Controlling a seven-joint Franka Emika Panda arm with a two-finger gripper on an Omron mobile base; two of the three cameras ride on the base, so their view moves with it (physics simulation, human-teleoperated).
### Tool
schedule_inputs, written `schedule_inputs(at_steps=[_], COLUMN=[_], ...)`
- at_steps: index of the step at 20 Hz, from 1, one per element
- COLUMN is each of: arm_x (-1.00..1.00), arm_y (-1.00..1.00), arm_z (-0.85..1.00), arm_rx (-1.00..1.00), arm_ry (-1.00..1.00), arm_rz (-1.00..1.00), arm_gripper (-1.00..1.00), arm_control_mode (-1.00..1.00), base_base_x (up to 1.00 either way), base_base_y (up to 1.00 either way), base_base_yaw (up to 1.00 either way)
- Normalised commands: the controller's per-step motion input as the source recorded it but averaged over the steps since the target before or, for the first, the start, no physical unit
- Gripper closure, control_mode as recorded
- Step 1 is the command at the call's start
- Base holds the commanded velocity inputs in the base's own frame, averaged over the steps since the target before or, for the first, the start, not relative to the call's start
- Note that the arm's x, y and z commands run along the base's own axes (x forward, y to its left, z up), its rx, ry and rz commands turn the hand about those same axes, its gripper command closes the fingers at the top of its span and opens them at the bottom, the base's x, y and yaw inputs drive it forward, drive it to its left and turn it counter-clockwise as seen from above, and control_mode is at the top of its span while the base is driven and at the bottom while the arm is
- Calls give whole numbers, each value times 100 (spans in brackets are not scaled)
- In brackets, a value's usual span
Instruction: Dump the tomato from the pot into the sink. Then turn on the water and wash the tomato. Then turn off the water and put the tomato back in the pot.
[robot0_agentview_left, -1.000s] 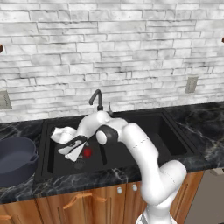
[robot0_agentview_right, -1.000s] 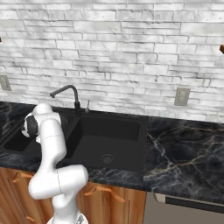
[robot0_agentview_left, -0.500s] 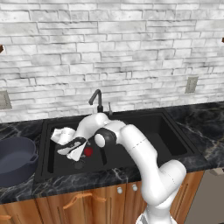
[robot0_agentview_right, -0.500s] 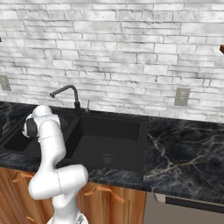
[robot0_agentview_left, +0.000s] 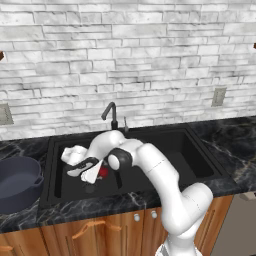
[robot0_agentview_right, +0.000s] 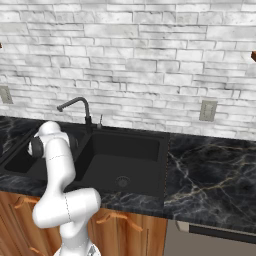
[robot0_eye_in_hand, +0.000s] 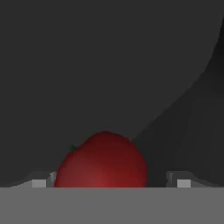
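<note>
Black marbled worktop (robot0_agentview_left: 227, 142) carrying a matte black double sink (robot0_agentview_left: 192, 152), arm reaching down into the left basin. Dark blue-grey pot (robot0_agentview_left: 17, 182) standing on the worktop left of the sink. Tool (robot0_agentview_left: 92, 172) released, jaws spread wide either side of the tomato (robot0_eye_in_hand: 103, 164), not clenched on it. Tomato resting on the basin floor beside the drain.

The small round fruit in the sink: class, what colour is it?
Bright red. The small round tomato shows best in the hand view, lying in the matte black sink.
</note>
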Motion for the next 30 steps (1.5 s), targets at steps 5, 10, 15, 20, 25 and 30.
schedule_inputs(at_steps=[5, 10, 15, 20, 25, 30], arm_x=[0, -3, -49, -69, -84, -73], arm_y=[-15, 0, 0, 0, -11, -1], arm_z=[-16, -5, 51, 92, 97, 100], arm_rx=[-8, -3, 3, 8, 8, 11], arm_ry=[15, 12, 0, 0, 0, 0], arm_rz=[0, 0, 4, 5, 2, 2], arm_gripper=[100, 100, 100, 100, 100, 100], arm_control_mode=[-100, -100, -100, -100, -100, -100], base_base_x=[0, 0, 0, 0, 0, 0], base_base_y=[0, 0, 0, 0, 0, 0], base_base_yaw=[0, 0, 0, 0, 0, 0])
